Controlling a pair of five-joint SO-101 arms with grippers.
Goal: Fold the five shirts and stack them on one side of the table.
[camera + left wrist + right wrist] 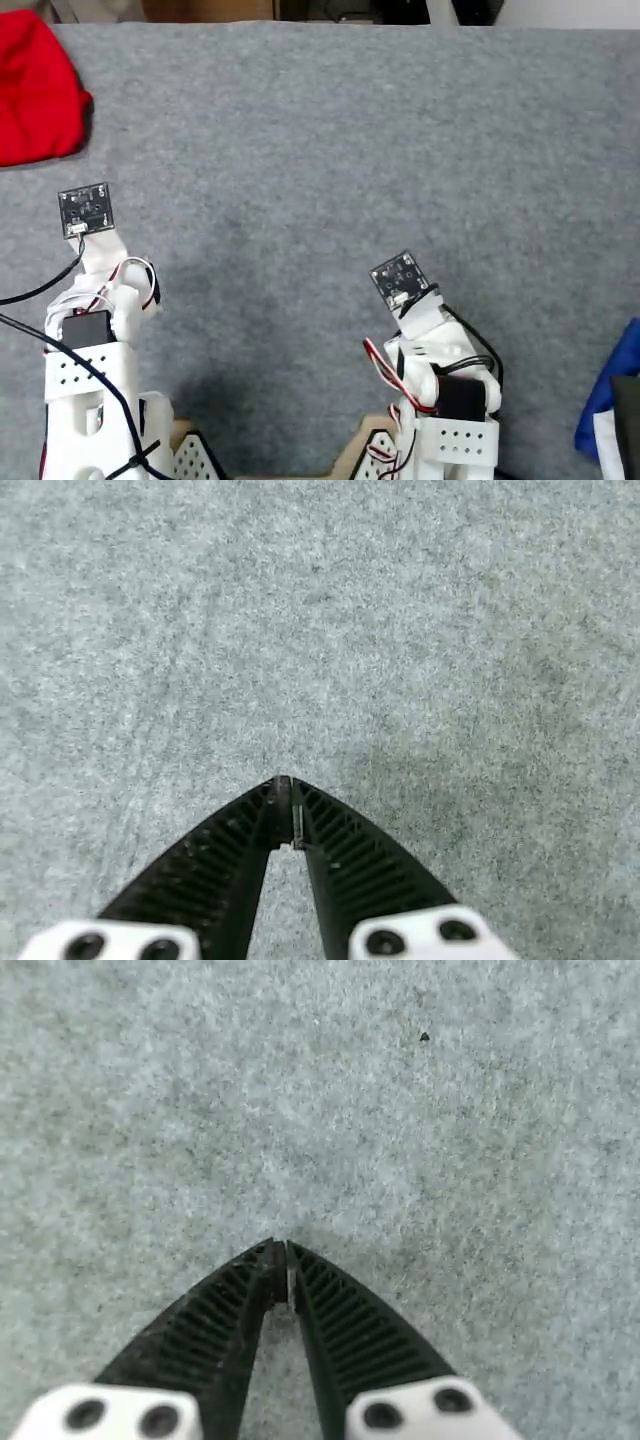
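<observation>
Jaws closed over table [330, 130]; red shirt [35, 90] at corner.

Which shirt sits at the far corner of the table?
The red shirt, bunched at the far corner; the blue garment lies at the near edge.
</observation>
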